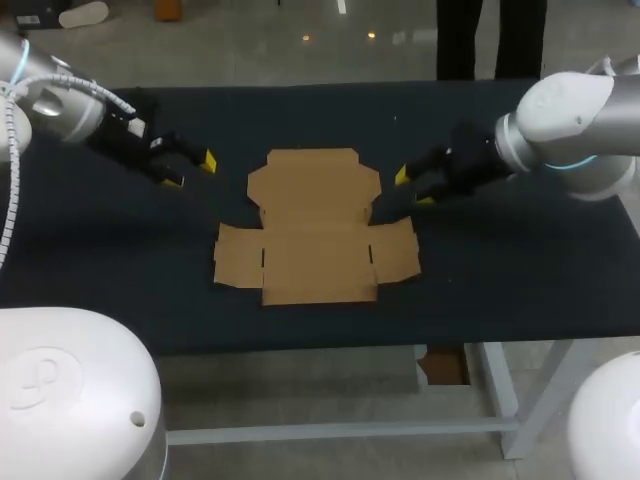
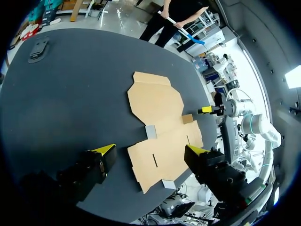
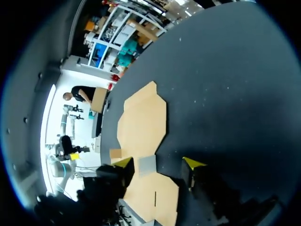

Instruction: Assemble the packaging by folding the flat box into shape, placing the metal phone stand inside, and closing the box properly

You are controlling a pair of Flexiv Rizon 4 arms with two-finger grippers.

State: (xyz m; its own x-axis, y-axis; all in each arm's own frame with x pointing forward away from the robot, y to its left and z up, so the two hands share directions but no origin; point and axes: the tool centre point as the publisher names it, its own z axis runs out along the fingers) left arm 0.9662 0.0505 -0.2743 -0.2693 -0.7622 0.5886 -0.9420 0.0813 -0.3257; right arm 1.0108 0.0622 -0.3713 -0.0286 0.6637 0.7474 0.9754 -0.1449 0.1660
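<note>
Head view: flat box [image 1: 315,228], matte brown notched cardboard, lies unfolded on the bench [image 1: 120,260] between left jaws and right jaws, both open, empty. Left wrist view alone shows a dark corner object [image 2: 38,48].

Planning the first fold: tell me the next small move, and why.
Probably bring the left gripper and the right gripper in to the flat box to lift its side flaps: it lies fully unfolded between them, and both grippers are open, holding nothing.
</note>
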